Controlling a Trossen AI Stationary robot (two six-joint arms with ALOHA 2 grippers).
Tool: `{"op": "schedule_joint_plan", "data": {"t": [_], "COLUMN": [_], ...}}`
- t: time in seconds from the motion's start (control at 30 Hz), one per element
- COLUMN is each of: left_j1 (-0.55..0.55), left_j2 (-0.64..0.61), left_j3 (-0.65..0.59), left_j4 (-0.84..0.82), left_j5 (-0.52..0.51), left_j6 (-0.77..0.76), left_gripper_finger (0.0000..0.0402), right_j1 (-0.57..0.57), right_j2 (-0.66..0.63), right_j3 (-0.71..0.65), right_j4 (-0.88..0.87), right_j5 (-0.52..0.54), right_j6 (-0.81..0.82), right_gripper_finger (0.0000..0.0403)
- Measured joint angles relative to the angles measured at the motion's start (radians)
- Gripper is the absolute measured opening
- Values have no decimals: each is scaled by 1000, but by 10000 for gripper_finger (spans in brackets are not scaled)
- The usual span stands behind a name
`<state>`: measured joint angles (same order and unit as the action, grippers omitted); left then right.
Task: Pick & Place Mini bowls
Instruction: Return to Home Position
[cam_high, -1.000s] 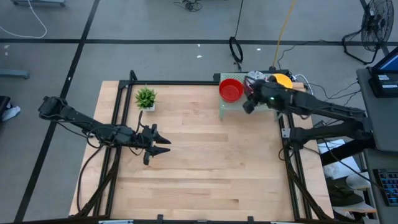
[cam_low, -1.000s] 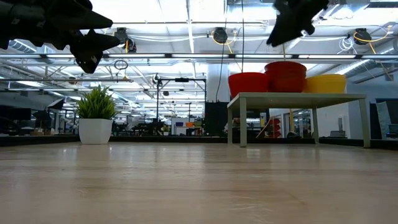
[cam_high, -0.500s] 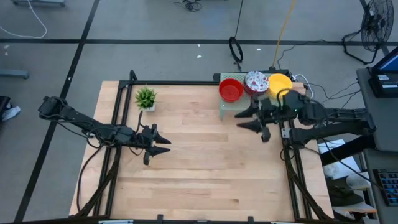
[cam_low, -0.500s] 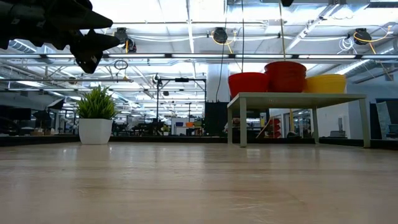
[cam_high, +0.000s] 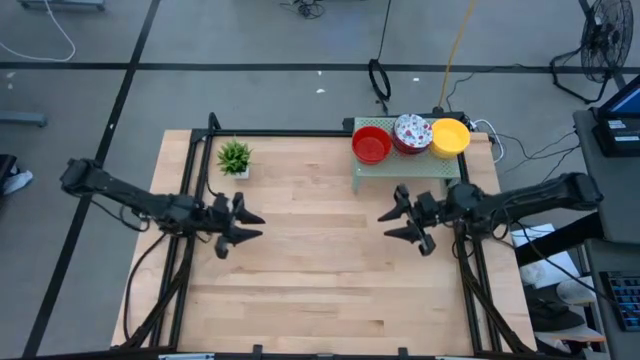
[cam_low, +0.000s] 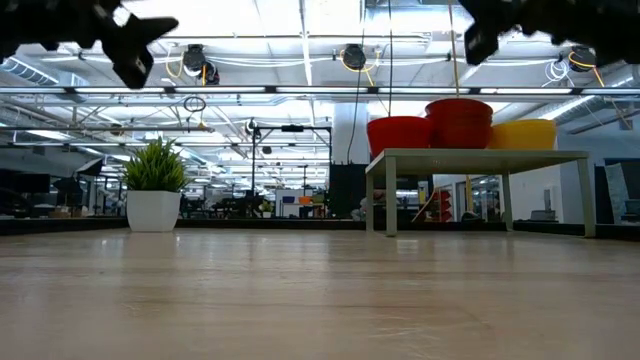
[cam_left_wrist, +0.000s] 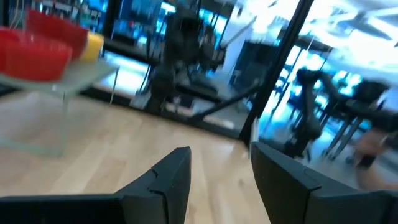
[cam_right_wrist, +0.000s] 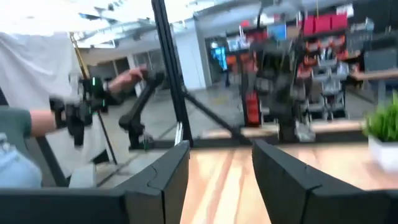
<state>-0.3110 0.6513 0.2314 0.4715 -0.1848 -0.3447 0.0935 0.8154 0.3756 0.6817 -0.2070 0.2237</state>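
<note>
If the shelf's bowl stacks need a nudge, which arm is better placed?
Right: the right gripper, open, hovers just before the shelf; the left gripper is far across the table.

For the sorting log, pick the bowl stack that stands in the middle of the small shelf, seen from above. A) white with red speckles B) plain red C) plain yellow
A: in the high view the white speckled stack sits on the shelf between the red stack and the yellow stack.
</note>
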Motion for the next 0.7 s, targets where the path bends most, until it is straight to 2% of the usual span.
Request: {"op": "schedule_joint_plan", "data": {"t": [0.23, 0.53, 0.7], "left_j1": [0, 4, 27], "left_j2": [-181, -418, -525], "left_j3": [0, 0, 0], "left_j4": [-5, -5, -5], "left_j5": [0, 0, 0], "left_j6": [0, 0, 0], "left_gripper_finger": [173, 173, 172], "right_j1": [52, 103, 131], "right_j2": [1, 2, 10], "right_j3": [-99, -108, -108], "right_j4": [7, 4, -67], "right_j5": [-1, 1, 114], "right_j6": [0, -65, -109], "right_gripper_finger": [176, 177, 178]}}
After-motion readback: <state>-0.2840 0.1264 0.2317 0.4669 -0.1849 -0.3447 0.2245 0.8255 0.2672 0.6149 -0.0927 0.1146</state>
